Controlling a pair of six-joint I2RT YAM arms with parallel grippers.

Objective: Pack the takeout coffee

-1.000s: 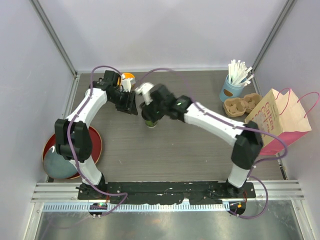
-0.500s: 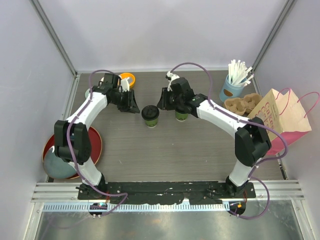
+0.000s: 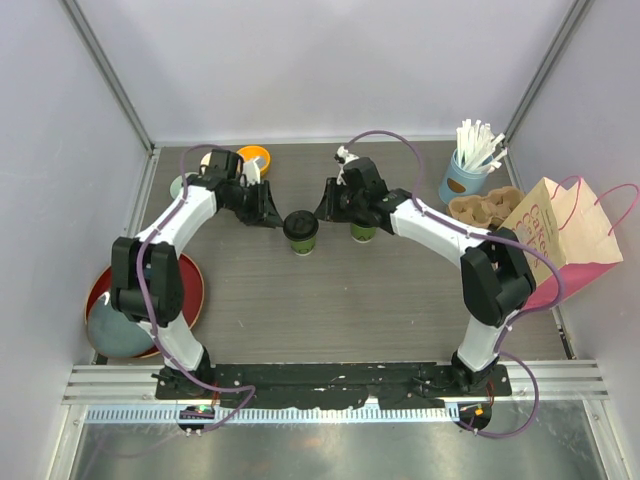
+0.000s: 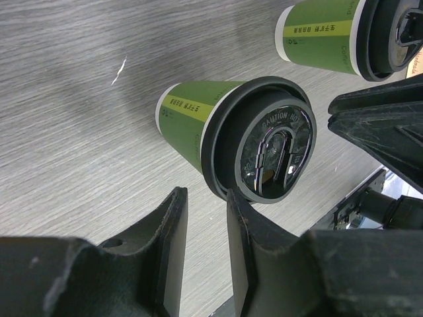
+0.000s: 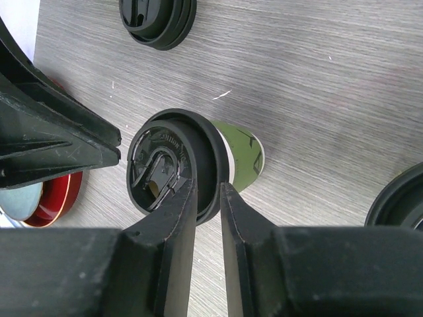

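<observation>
One grey wood-grain table [image 3: 330, 300] carries everything. At its right edge one paper bag [image 3: 565, 245] is placed (kraft front, pink sides, pink cord handles). Lettering is printed on the front, too small to be read. At the left, one red plate [image 3: 196, 292] is seen with one grey-blue dish [image 3: 115, 335] on it. Beside the bag lies one brown pulp carrier [image 3: 487, 211]. Behind it one light-blue cup [image 3: 461, 184] is filled with white straws [image 3: 478, 140], bunched too tightly to be counted. One orange bowl [image 3: 255, 157] is set at the back.

The takeout coffee is found mid-table: two green paper cups are counted, upright and a little apart. The first cup [image 3: 300, 232] stands between the grippers, and the second cup [image 3: 362, 234] is half hidden under the right arm [image 3: 430, 232]. Each is capped with a black lid [image 4: 271, 148]; "CAUTION" is embossed on the nearer one. A yellow-green band of tiny print is wrapped round each wall, illegible. One further lid [image 5: 157, 20] is seen at the right edge of the right wrist view — whether a cup stands under it cannot be told.

The left gripper [image 4: 205, 198] is held just beside the first cup's lid. Its fingers are parted by a narrow gap through which only table is seen. The right gripper [image 5: 206, 188] is likewise narrowed, with a lid's rim showing in its gap; whether that rim is pinched cannot be told.
</observation>
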